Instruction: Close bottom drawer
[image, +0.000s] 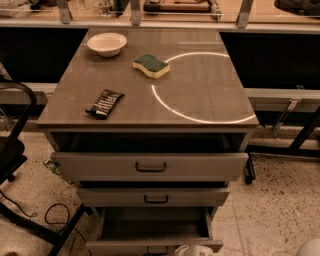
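Note:
The bottom drawer (155, 245) is the lowest of three grey-beige drawers and stands pulled out, showing its dark grey interior (155, 222). Its narrow front panel with a small dark handle (156, 249) lies at the lower edge of the camera view. A white rounded part, apparently my gripper (193, 250), shows at the very bottom edge, right at the drawer's front panel, to the right of the handle. Most of it is cut off by the edge.
The middle drawer (155, 197) and top drawer (150, 166) are also pulled out, the top one farther than the middle one. On the cabinet top lie a white bowl (107, 44), a green-yellow sponge (151, 65) and a dark snack packet (104, 103). A black chair (15, 150) stands left, cables (55, 217) on the floor.

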